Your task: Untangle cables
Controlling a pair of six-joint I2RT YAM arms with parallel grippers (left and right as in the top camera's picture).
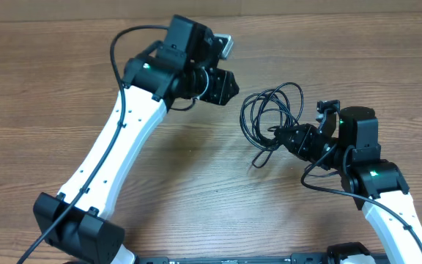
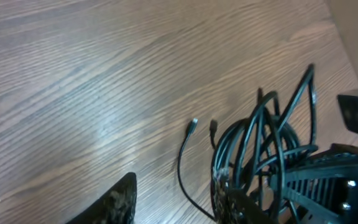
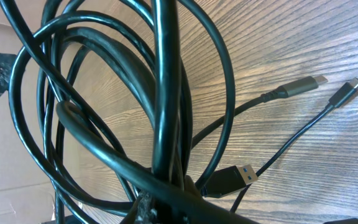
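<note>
- Right wrist: right gripper [image 3: 148, 210] fingers together, clamped on strands of the coiled thin black cables [image 3: 166, 93]; loose plug ends [image 3: 303, 85] hang above the table.
- Left wrist: left gripper [image 2: 174, 208] fingers [image 2: 122, 199] apart, coil just beside.
- Overhead: coil hangs between both grippers above the brown wooden table [image 1: 50, 73].

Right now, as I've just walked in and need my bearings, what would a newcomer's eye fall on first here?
First, the knot of black cables looped right of the table's middle, pinched at its lower edge by the right arm's fingers. Next, the left arm's fingers, open and holding nothing, just up-left of the loops. Loose plugs hang above the wooden table beside the bundle.
</note>
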